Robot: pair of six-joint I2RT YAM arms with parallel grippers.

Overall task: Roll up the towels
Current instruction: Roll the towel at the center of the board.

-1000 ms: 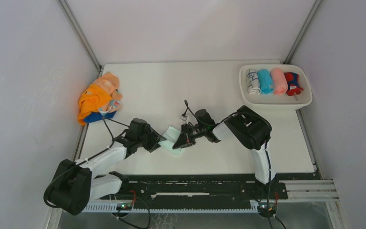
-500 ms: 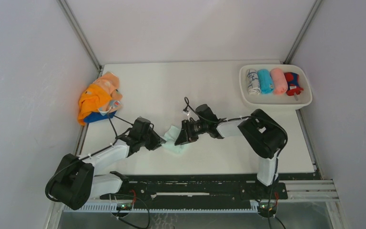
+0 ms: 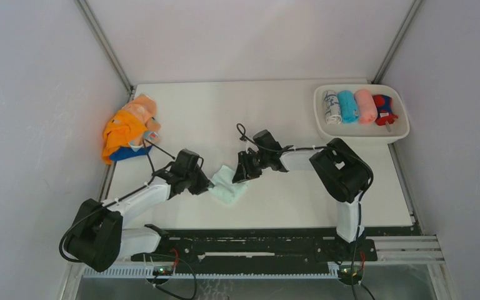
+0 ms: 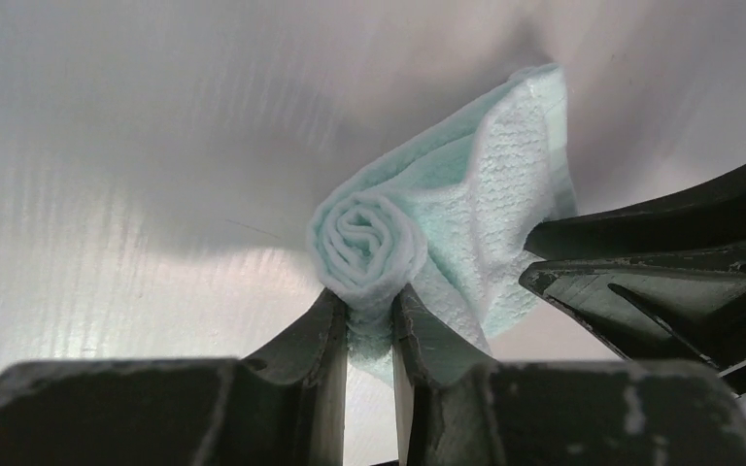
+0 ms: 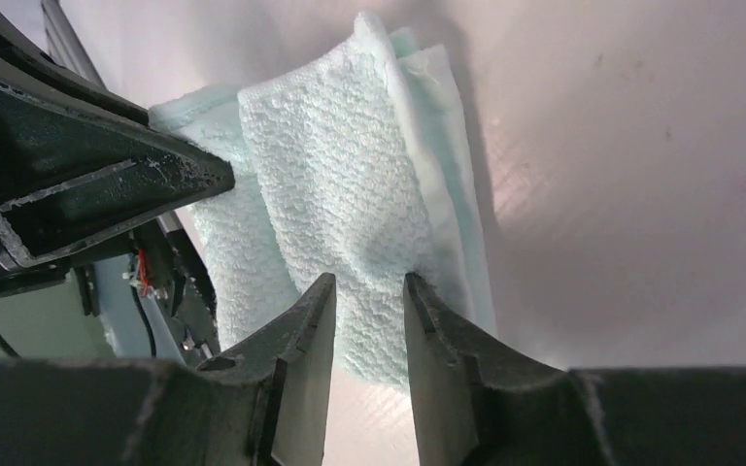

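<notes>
Done: four rolls (image 3: 349,106) in tray (image 3: 362,135);
In hand: mint towel (image 3: 228,187) part-rolled; left gripper (image 4: 369,313) clamps its coil; right gripper (image 5: 369,293) is part open over its flat end;
Left for you: unrolled heap (image 3: 125,131).

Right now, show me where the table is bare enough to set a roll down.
Free: the far middle of the table, between the towel pile and the white tray; also the near right corner, past the right arm. Crowded: the centre, where the left arm's jaws pinch the mint towel, and the tray, filled with rolls.
</notes>
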